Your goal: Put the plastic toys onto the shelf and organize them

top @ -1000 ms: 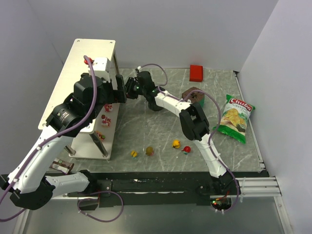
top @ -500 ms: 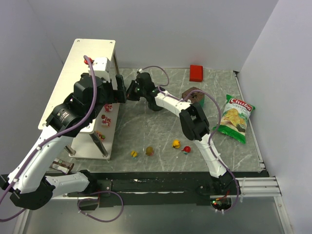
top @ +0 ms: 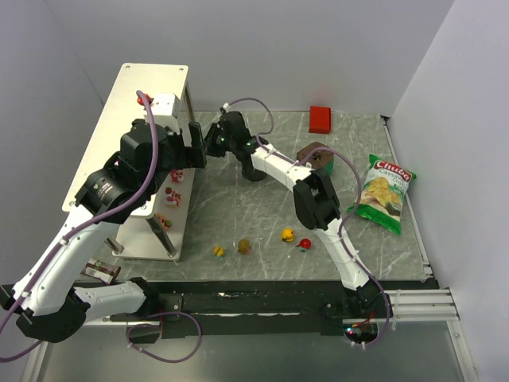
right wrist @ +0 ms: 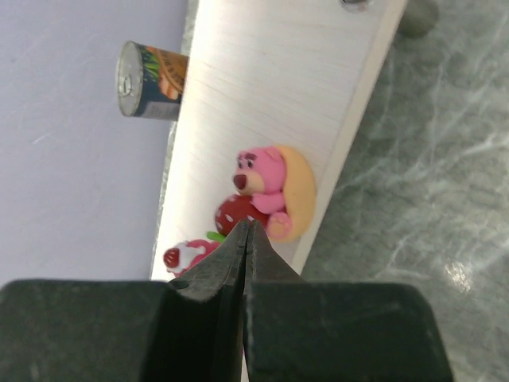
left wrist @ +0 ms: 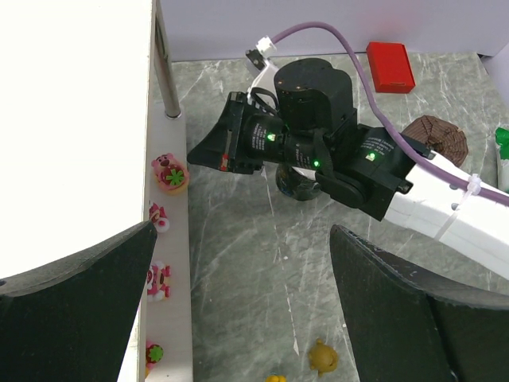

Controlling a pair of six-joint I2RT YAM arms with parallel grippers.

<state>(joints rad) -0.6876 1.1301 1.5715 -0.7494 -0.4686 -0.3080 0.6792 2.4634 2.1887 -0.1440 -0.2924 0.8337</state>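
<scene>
The white shelf (top: pixel 143 99) stands at the left. Several small pink and red toys (top: pixel 172 195) sit along its lower tier; the left wrist view shows them in a row (left wrist: pixel 157 278). A pink bear toy with a strawberry (right wrist: pixel 266 187) sits at the tier's edge, also in the left wrist view (left wrist: pixel 170 173). My right gripper (top: pixel 208 143) is shut and empty, its tip (right wrist: pixel 248 227) right in front of the bear. My left gripper (left wrist: pixel 242 231) is open and empty, held above the shelf edge (top: pixel 193 147). Several yellow and red toys (top: pixel 244 247) lie on the table.
A green chip bag (top: pixel 383 193) lies at the right, a red block (top: pixel 320 119) at the back, a brown object (top: pixel 316 153) beside the right arm. A can (right wrist: pixel 151 82) stands behind the shelf. Another pink toy (right wrist: pixel 184 256) sits next to the bear.
My right gripper has shifted slightly back toward the shelf edge and has closed. The left arm and the toys have not moved.
</scene>
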